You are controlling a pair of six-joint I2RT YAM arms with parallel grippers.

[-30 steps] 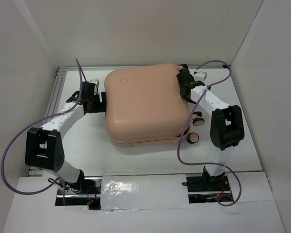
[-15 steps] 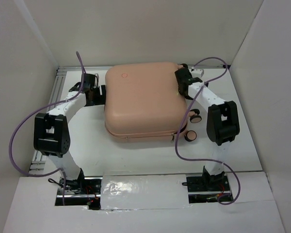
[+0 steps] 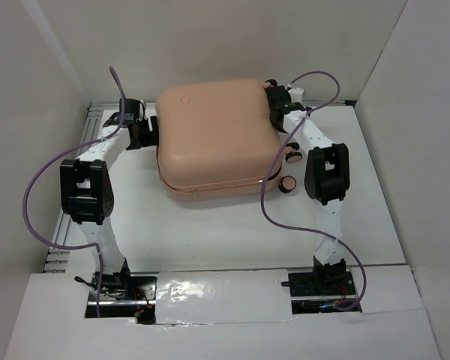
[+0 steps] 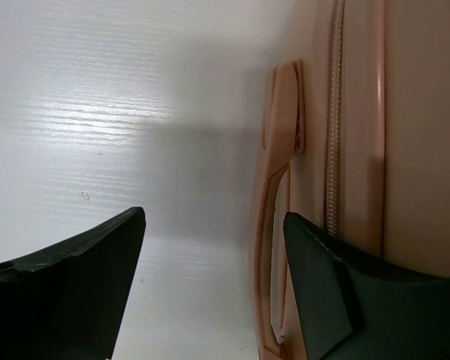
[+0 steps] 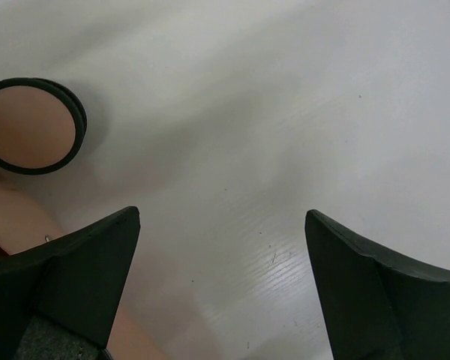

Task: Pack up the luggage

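The peach-pink luggage [image 3: 214, 135] lies closed and flat on the white table, towards the back. My left gripper [image 3: 148, 132] is open at its left side; in the left wrist view the luggage handle [image 4: 274, 210] and zipper [image 4: 334, 120] run beside my right finger [image 4: 322, 292], and nothing is held. My right gripper [image 3: 276, 105] is open at the luggage's far right corner, over bare table, with a black-rimmed pink wheel [image 5: 31, 126] at the left of its view.
White walls enclose the table on three sides, close behind the luggage. Two wheels [image 3: 289, 184] stick out at the luggage's right side beside the right arm [image 3: 326, 172]. Purple cables loop from both arms.
The luggage has slid towards the back wall and a little left. Both arms have stretched further back with it, staying at its left and right sides.
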